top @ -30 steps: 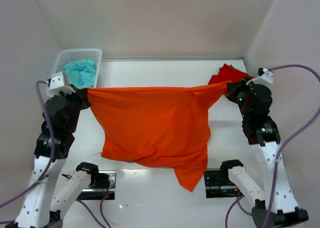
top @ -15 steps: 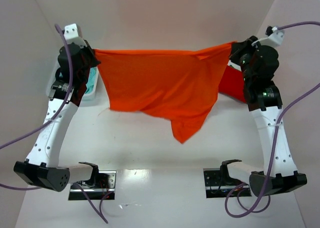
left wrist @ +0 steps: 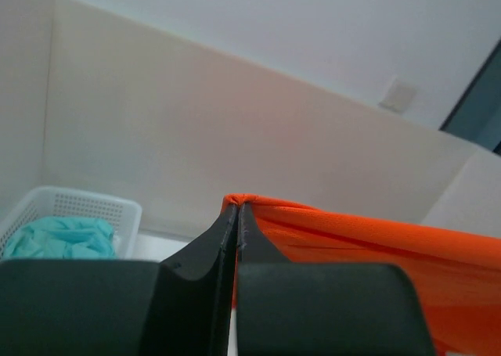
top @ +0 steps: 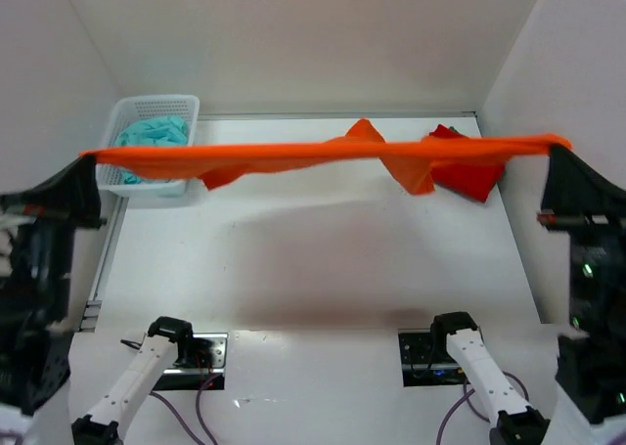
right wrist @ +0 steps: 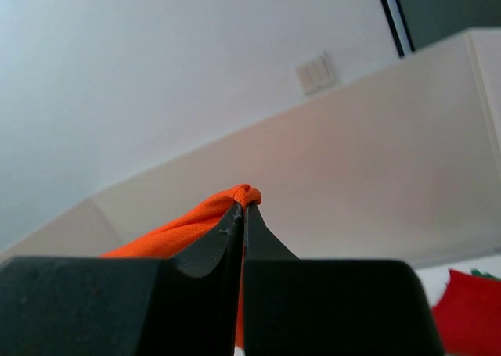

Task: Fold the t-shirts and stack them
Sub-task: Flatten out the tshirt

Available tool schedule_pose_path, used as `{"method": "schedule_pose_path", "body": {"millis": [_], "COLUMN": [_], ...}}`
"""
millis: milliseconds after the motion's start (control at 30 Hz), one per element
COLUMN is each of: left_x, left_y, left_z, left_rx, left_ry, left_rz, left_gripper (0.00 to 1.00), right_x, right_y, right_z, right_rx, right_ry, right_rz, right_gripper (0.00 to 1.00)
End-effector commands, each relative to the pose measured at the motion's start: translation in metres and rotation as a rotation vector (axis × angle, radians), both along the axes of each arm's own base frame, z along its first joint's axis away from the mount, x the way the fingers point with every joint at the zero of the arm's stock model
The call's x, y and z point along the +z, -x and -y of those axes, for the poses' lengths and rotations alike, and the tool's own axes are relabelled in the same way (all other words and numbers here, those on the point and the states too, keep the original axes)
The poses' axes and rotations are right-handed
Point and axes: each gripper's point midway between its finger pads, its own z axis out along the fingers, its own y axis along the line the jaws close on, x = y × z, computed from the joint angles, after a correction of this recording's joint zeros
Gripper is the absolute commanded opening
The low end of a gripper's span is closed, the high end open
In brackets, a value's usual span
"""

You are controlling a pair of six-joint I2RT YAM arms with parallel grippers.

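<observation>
My left claw (top: 92, 159) and right claw (top: 556, 150) clamp the orange t-shirt (top: 293, 155), stretched lengthwise between them above the desk (top: 323, 269).

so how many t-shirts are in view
2. The orange t-shirt hangs stretched between the left gripper and right gripper; the red t-shirt lies in the far right corner. The teal cloth in the basket may be another.
</observation>
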Motion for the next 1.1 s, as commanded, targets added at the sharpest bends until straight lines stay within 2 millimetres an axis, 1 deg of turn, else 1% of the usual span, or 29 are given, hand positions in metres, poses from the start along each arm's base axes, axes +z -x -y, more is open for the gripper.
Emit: {"method": "schedule_pose_path", "body": {"millis": [0,67,100,133,167,200,233,267,300,333,367,400,433,467,500,533,600,633,667,700,733,800,833,867,900,933,967,1000,1067], "left_x": [-0.03,-0.031,-0.032,-0.036,-0.04,-0.047,-0.053,-0.058,-0.068,-0.079,-0.089,-0.103,-0.11,-0.123,-0.143,-0.156,-0.178,-0.185,-0.197,-0.212,-0.234,-0.26,-0.286,-0.309,-0.324,-0.334,-0.344,-0.359,-0.374], "left_y": [0.022,0.021,0.016,0.003,-0.009,-0.025,-0.041,-0.052,-0.067,-0.082,-0.093,-0.107,-0.116,-0.127,-0.14,-0.15,-0.165,-0.173,-0.179,-0.186,-0.195,-0.204,-0.218,-0.227,-0.233,-0.238,-0.245,-0.256,-0.272], "left_z": [-0.016,-0.017,-0.015,-0.012,-0.009,-0.004,-0.001,0.004,0.008,0.012,0.015,0.017,0.019,0.021,0.023,0.025,0.028,0.03,0.03,0.03,0.031,0.03,0.029,0.026,0.023,0.021,0.022,0.02,0.015], "left_rx": [0.065,0.073,0.063,0.06,0.055,0.046,0.042,0.028,0.016,0.012,0.004,0.005,0.005,0.005,0.005,0.006,0.006,0.005,0.008,0.018,0.027,0.049,0.071,0.102,0.131,0.148,0.154,0.177,0.206], "left_ry": [0.012,0.022,0.027,0.022,0.015,0.011,0.009,0.002,-0.005,-0.007,-0.004,-0.01,-0.011,-0.013,-0.015,-0.019,-0.018,-0.004,-0.001,0.01,0.014,0.017,0.016,0.008,0.002,0.002,-0.004,-0.007,0.0], "left_rz": [-0.093,-0.106,-0.118,-0.149,-0.178,-0.214,-0.238,-0.251,-0.275,-0.303,-0.326,-0.357,-0.366,-0.396,-0.443,-0.473,-0.512,-0.519,-0.54,-0.569,-0.609,-0.658,-0.713,-0.767,-0.805,-0.826,-0.855,-0.895,-0.927], "left_gripper": [0.0,0.0,0.0,0.0,0.0,0.0,0.0,0.0,0.0,0.0,0.0,0.0,0.0,0.0,0.0,0.0,0.0,0.0,0.0,0.0,0.0,0.0,0.0,0.0,0.0,0.0,0.0,0.0,0.0], "right_x": [0.005,0.013,0.015,0.016,0.014,0.009,0.002,-0.008,-0.019,-0.031,-0.048,-0.067,-0.08,-0.101,-0.129,-0.15,-0.181,-0.201,-0.213,-0.227,-0.248,-0.271,-0.289,-0.307,-0.323,-0.333,-0.336,-0.353,-0.37], "right_y": [0.041,0.049,0.042,0.036,0.022,0.005,-0.013,-0.032,-0.048,-0.065,-0.085,-0.104,-0.116,-0.133,-0.153,-0.167,-0.185,-0.198,-0.206,-0.214,-0.227,-0.241,-0.252,-0.261,-0.27,-0.277,-0.279,-0.29,-0.305], "right_z": [0.01,0.01,0.01,0.01,0.011,0.01,0.009,0.008,0.006,0.004,0.002,-0.002,-0.003,-0.005,-0.008,-0.009,-0.012,-0.014,-0.015,-0.016,-0.017,-0.021,-0.017,-0.016,-0.014,-0.012,-0.012,-0.014,-0.016], "right_rx": [-0.028,-0.026,-0.03,-0.036,-0.049,-0.055,-0.059,-0.063,-0.061,-0.058,-0.053,-0.043,-0.042,-0.04,-0.037,-0.035,-0.032,-0.029,-0.027,-0.026,-0.026,-0.015,-0.044,-0.061,-0.077,-0.092,-0.093,-0.095,-0.091], "right_ry": [-0.021,-0.022,-0.015,-0.014,-0.012,-0.007,-0.006,-0.004,-0.005,-0.009,-0.014,-0.013,-0.01,-0.012,-0.017,-0.022,-0.03,-0.043,-0.05,-0.057,-0.061,-0.066,-0.078,-0.087,-0.091,-0.092,-0.092,-0.097,-0.092], "right_rz": [0.019,0.031,0.021,0.01,-0.017,-0.048,-0.078,-0.105,-0.13,-0.16,-0.197,-0.236,-0.262,-0.309,-0.372,-0.411,-0.454,-0.48,-0.496,-0.522,-0.559,-0.601,-0.631,-0.657,-0.678,-0.691,-0.697,-0.732,-0.764], "right_gripper": [0.0,0.0,0.0,0.0,0.0,0.0,0.0,0.0,0.0,0.0,0.0,0.0,0.0,0.0,0.0,0.0,0.0,0.0,0.0,0.0,0.0,0.0,0.0,0.0,0.0,0.0,0.0,0.0,0.0]}}
